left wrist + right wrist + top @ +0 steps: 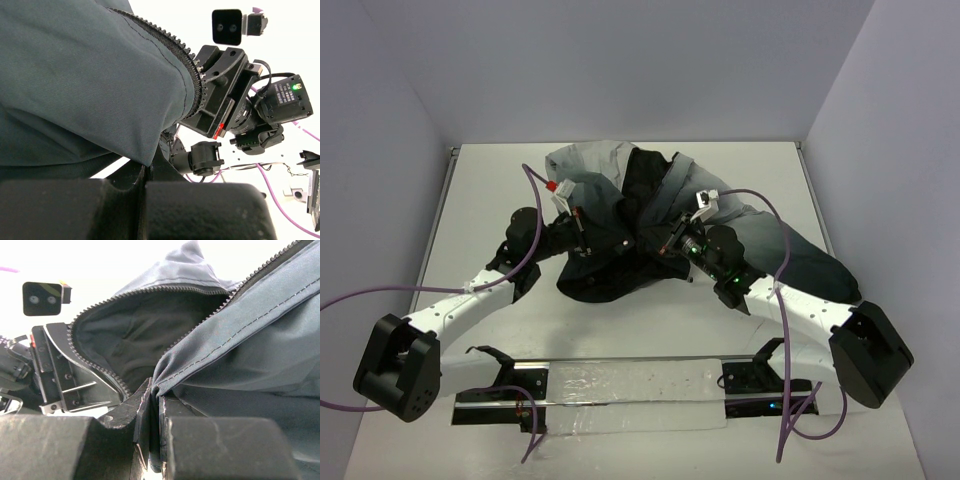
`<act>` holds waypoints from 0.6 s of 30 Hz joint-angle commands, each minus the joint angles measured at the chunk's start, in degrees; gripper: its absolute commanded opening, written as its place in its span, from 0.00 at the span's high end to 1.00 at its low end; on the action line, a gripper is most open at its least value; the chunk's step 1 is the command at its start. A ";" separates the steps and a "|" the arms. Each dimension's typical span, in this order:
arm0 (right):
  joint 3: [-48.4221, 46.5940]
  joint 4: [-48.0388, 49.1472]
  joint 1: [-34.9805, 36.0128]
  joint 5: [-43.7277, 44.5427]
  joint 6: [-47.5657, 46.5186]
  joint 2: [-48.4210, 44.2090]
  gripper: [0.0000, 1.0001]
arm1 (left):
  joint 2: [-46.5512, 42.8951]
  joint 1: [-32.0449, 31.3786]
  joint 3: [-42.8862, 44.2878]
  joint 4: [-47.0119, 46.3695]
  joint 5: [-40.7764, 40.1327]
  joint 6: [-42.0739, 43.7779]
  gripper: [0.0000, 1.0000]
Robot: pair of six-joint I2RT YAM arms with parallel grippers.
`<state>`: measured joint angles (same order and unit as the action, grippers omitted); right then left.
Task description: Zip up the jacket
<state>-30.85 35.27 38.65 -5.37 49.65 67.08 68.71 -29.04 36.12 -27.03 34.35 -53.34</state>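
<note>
Top external view: the jacket (600,175) lies crumpled on the white table (480,200), in the middle of the frame and a little toward the top. Its shell is light grey at the upper part and becomes dark charcoal toward the lower and right part, and the black lining (642,190) is visible in the middle. The left gripper (582,235) is at the left side of the dark lower part, and the right gripper (670,245) is at the centre-right of it. Both touch the cloth. At the bottom of the frame, a clear sheet (640,395) lies between the two arm bases.

Left wrist view: the jacket fills the upper left of the frame. One row of zipper teeth (192,75) runs from the top centre and curves down to the centre. The fingers (100,210) of the left gripper (148,175) are at the bottom, pressed together with a fold of the jacket between them. The right gripper is at the centre right, just beside the teeth.

Right wrist view: the fingers (225,450) of the right gripper (155,407) are closed narrowly on the jacket edge at the lower centre. Two rows of teeth stand apart, with the lining between them. The left gripper is at the left edge of the frame, touching the left row.
</note>
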 commanded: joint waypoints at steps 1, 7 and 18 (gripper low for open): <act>-3.16 4.79 0.55 0.52 0.17 0.58 1.00 | 0.21 0.30 1.69 -1.80 1.16 0.63 1.00; -3.67 4.90 0.55 0.29 0.11 0.92 1.00 | -0.14 0.30 1.76 -1.20 1.14 1.12 1.00; -4.15 5.07 0.54 0.15 0.27 1.68 1.00 | 0.14 0.30 1.96 -0.92 2.23 1.57 1.00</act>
<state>-31.66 36.07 38.65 -5.42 49.87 68.40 68.86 -29.04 36.12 -26.96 34.77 -52.91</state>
